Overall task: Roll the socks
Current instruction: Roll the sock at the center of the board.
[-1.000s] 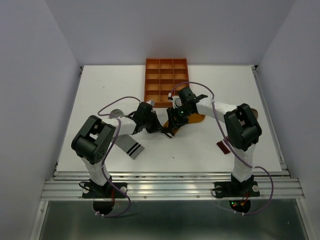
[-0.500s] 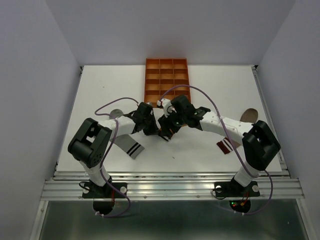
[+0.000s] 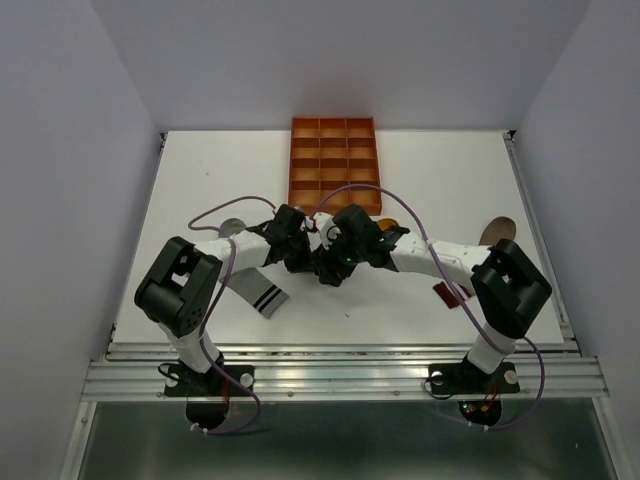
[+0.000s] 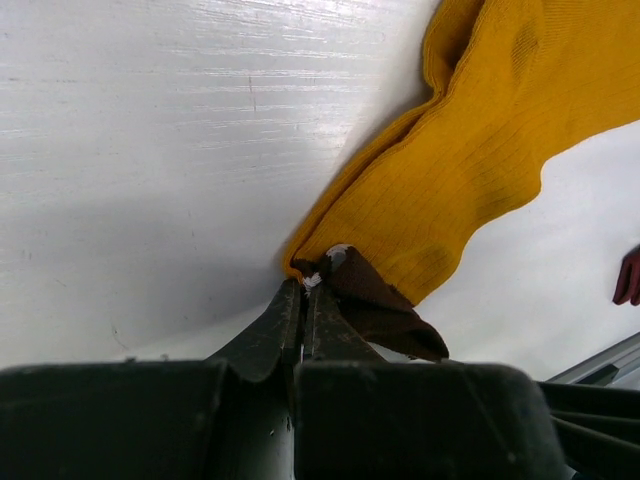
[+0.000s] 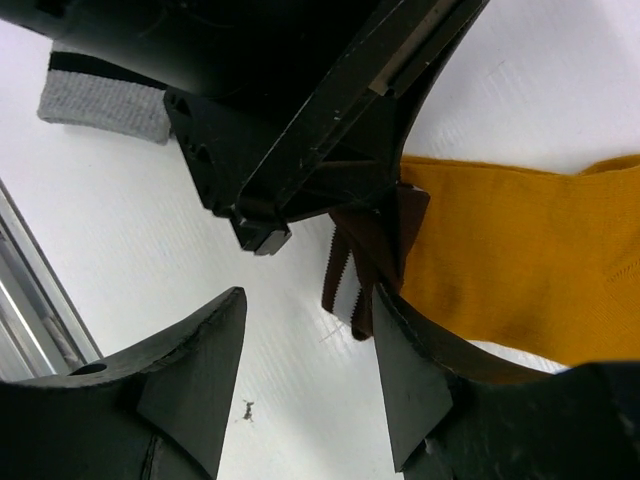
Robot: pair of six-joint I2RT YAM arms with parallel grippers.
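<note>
The mustard sock (image 4: 480, 150) lies flat on the white table. Its brown-and-white striped cuff (image 5: 365, 262) is lifted off the surface. My left gripper (image 4: 308, 285) is shut on that cuff at its tip. My right gripper (image 5: 305, 360) stands open just beside the left one, and the cuff's edge hangs against its right finger (image 5: 415, 375). From above, both grippers meet at the table's middle, left gripper (image 3: 312, 262) beside right gripper (image 3: 330, 272), and the arms hide most of this sock. The grey sock (image 3: 255, 290) lies left of them. The taupe-brown sock (image 3: 497, 228) lies at the right.
The orange compartmented tray (image 3: 333, 165) stands just behind the two grippers. The taupe sock's maroon cuff (image 3: 448, 293) lies by the right arm's elbow. A corner of the grey sock (image 5: 100, 95) shows beyond the left gripper.
My right arm has shifted and risen slightly beside the left gripper, covering the mustard sock from above. The left gripper has kept its hold and barely moved.
</note>
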